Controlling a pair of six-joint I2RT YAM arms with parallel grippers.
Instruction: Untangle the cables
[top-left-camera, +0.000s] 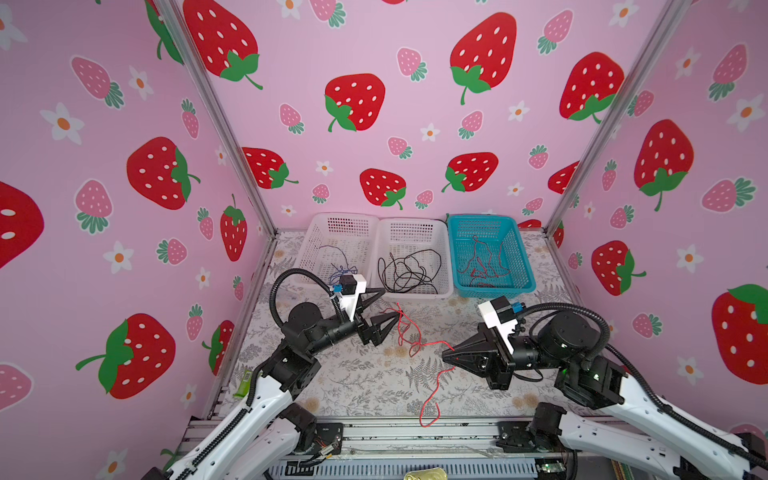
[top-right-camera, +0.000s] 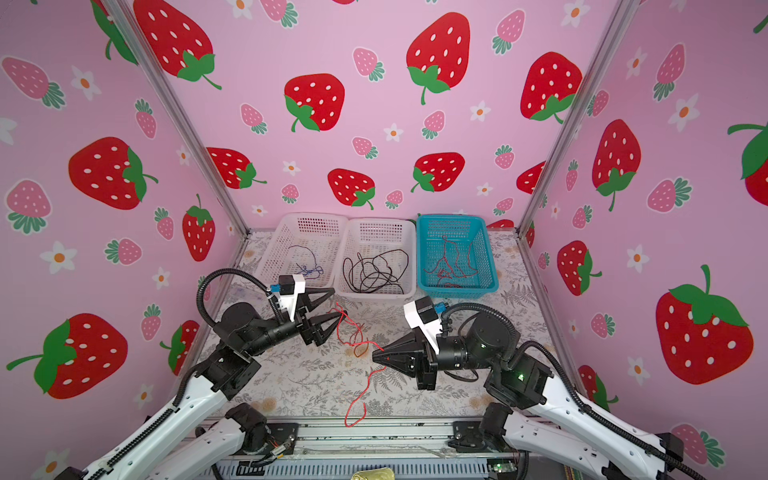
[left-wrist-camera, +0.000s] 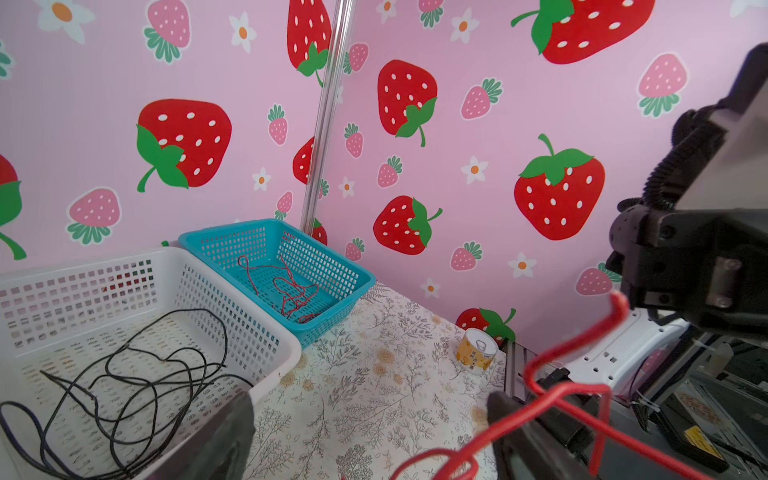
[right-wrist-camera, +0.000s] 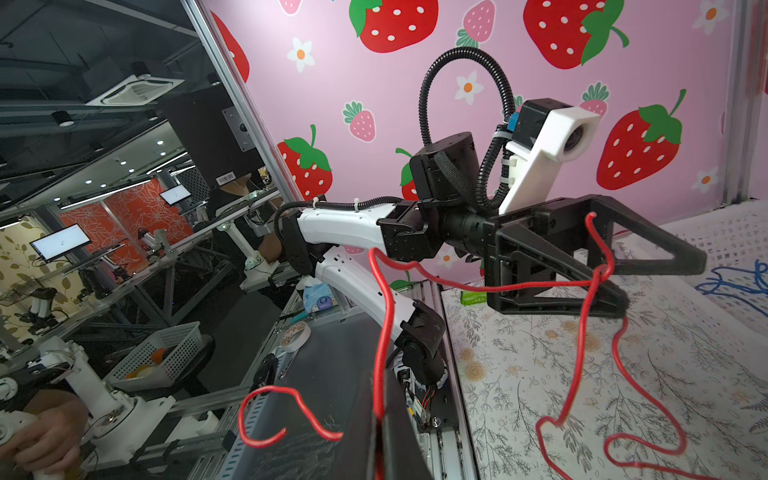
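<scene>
A loose red cable (top-left-camera: 415, 337) (top-right-camera: 358, 337) hangs above the flowered table between the arms, its tail dangling from my right gripper. My right gripper (top-left-camera: 444, 355) (right-wrist-camera: 380, 417) is shut on this red cable, which runs up out of its closed tips. My left gripper (top-left-camera: 390, 303) (left-wrist-camera: 374, 440) stands open in front of the white baskets. The red cable (right-wrist-camera: 600, 276) (left-wrist-camera: 552, 397) is hooked over one of its fingers. Blue cable (top-left-camera: 340, 270), black cables (top-left-camera: 409, 268) and another red cable (top-left-camera: 484, 259) lie in separate baskets.
Three baskets stand in a row at the back: two white ones (top-left-camera: 316, 237) (top-left-camera: 445, 253) and a teal one (top-left-camera: 523, 253). A small tin can (left-wrist-camera: 476, 352) stands at the table's edge. A green packet (top-left-camera: 245, 380) lies by the left rail.
</scene>
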